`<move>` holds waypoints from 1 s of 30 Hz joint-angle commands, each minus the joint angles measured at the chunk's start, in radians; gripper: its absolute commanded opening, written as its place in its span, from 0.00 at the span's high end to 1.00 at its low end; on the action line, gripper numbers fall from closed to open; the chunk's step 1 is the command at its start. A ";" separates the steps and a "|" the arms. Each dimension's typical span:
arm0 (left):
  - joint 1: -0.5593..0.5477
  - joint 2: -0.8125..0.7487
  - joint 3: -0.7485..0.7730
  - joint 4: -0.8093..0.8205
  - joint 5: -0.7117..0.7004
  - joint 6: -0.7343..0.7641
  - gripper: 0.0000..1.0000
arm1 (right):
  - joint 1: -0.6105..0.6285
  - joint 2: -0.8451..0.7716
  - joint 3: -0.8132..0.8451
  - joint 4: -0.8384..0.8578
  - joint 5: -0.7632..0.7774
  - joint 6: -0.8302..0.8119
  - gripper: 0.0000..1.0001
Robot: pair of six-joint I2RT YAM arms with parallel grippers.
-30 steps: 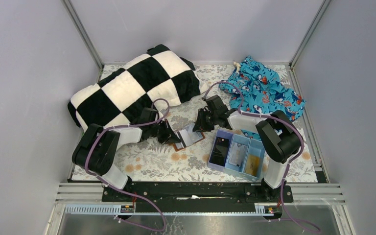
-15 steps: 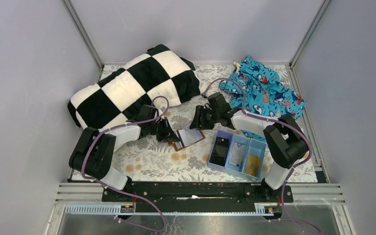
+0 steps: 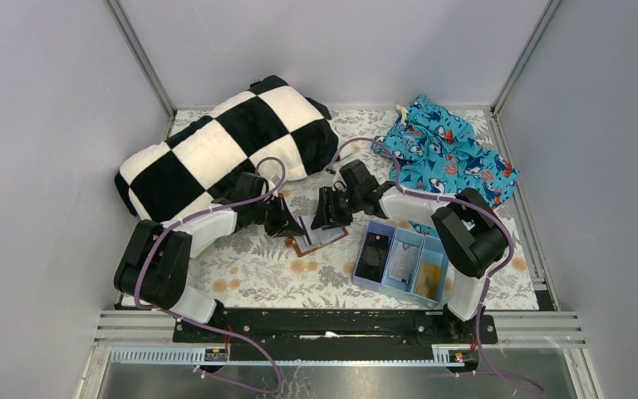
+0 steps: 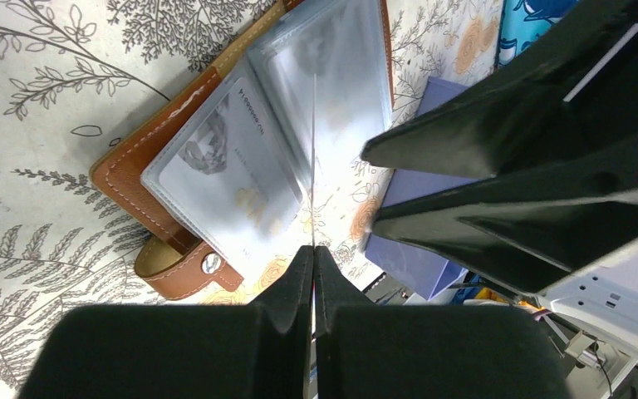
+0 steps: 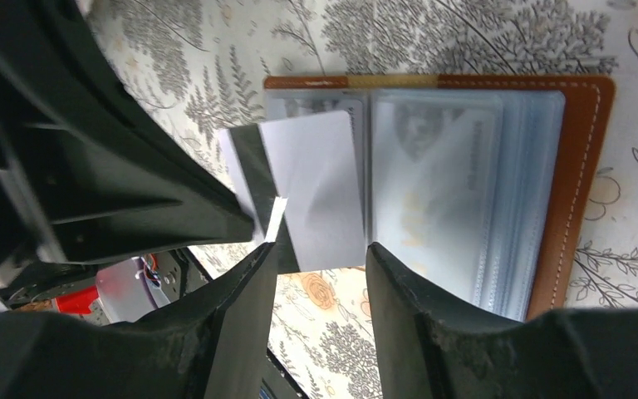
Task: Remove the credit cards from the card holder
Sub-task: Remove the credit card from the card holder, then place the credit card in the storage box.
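While my left pincer [image 4: 311, 253] is clenched on a white card with a black stripe [image 3: 320, 235], holding it up edge-on, my right pincer [image 5: 320, 274] hangs just above it with its jaws apart, grasping nothing I can make out. The holder lies open on the table [image 3: 249, 274] between my two arms, brown cover down.

The white card [image 5: 311, 183] is already out of its sleeve, its near end in line with my right gap. Whether the pads touch it I cannot tell. A printed card [image 4: 224, 166] sits in the sleeve lying flat.

The tray [image 3: 399, 291] stands just beside the holder on my right, with a pale card [image 3: 404, 262] and a gold card [image 3: 430, 274] in two of its compartments. So I judge the job partly done, and the step in hand to be handing over one more.

Next I should ease the right pincer over the white card's free edge and close on the card. Then the left opens to let the card go, and the right carries it to the tray.
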 commanded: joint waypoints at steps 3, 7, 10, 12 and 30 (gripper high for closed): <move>0.007 0.006 0.058 0.031 0.012 -0.008 1.00 | 0.009 0.010 0.010 -0.016 -0.011 -0.003 0.49; 0.007 0.004 0.060 0.033 0.023 -0.001 1.00 | 0.008 -0.004 -0.001 0.023 -0.037 0.006 0.46; 0.007 0.006 0.078 -0.001 0.063 0.050 1.00 | 0.006 -0.005 -0.012 0.071 -0.085 0.024 0.42; 0.007 0.007 0.101 -0.048 0.073 0.099 1.00 | 0.000 -0.013 -0.034 0.121 -0.110 0.050 0.37; 0.018 -0.037 0.124 -0.013 0.268 0.129 1.00 | -0.121 -0.019 -0.209 0.649 -0.468 0.333 0.26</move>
